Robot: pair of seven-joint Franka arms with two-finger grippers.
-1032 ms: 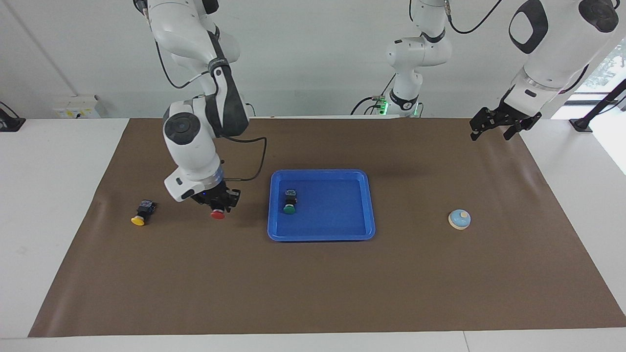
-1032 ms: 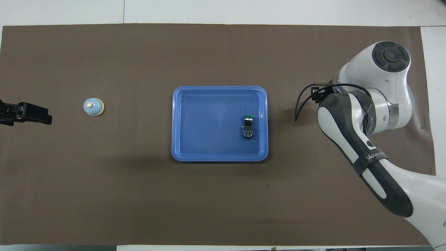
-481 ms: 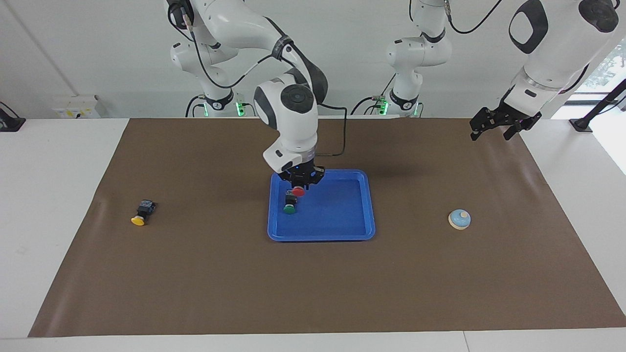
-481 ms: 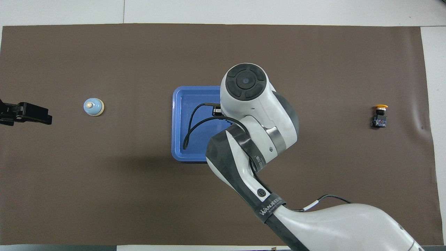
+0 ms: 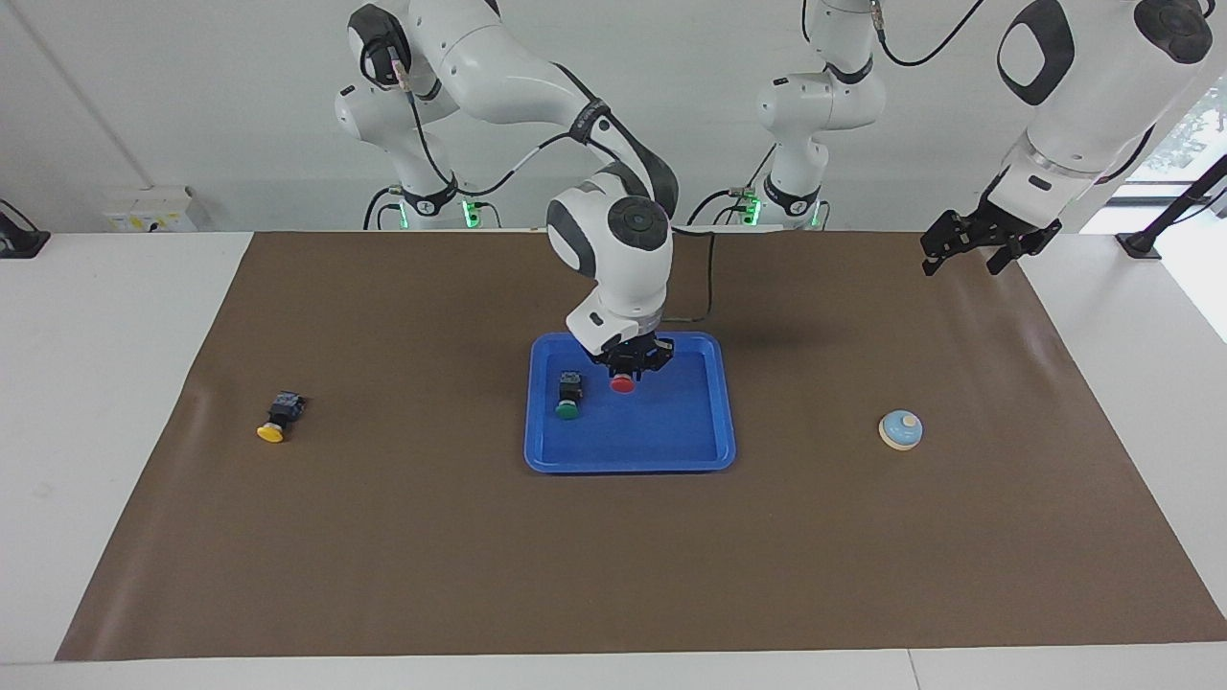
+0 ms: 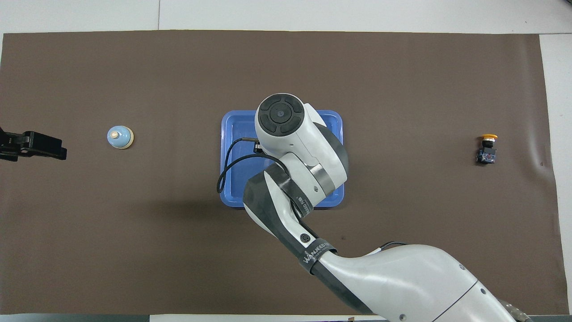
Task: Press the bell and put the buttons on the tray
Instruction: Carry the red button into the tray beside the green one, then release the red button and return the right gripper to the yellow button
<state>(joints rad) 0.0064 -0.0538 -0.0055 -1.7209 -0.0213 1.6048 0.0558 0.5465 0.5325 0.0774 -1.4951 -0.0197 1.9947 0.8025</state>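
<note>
**A:** Facing view first: where was the red button (image 5: 623,383)?

**B:** It hung cap-down in the right gripper (image 5: 630,365), whose fingers were closed on its black body, over the tray (image 5: 714,402) in the half nearer the robots. Half a second before, it had been over the tray's corner beside the green button (image 5: 567,396); a second before, it was out over the mat toward the right arm's end, near the yellow button (image 5: 277,419).

**A:** And the green one?

**B:** It lay on its side in the tray, just beside the held red button and apart from it, unmoved across all three moments. The yellow button also stayed where it was on the brown mat (image 5: 383,537), well apart from the tray.

**A:** What did the overhead view add?

**B:** Little about the grasp; the right arm's wrist covered most of the tray (image 6: 228,134) and both buttons in it. The yellow button (image 6: 486,149) showed clearly.

**A:** The bell (image 5: 901,429)?

**B:** It sat on the mat toward the left arm's end, unchanged. The left gripper (image 5: 987,242) waited in the air above the middle of the mat's short end, fingers parted and empty, just as before.
</note>
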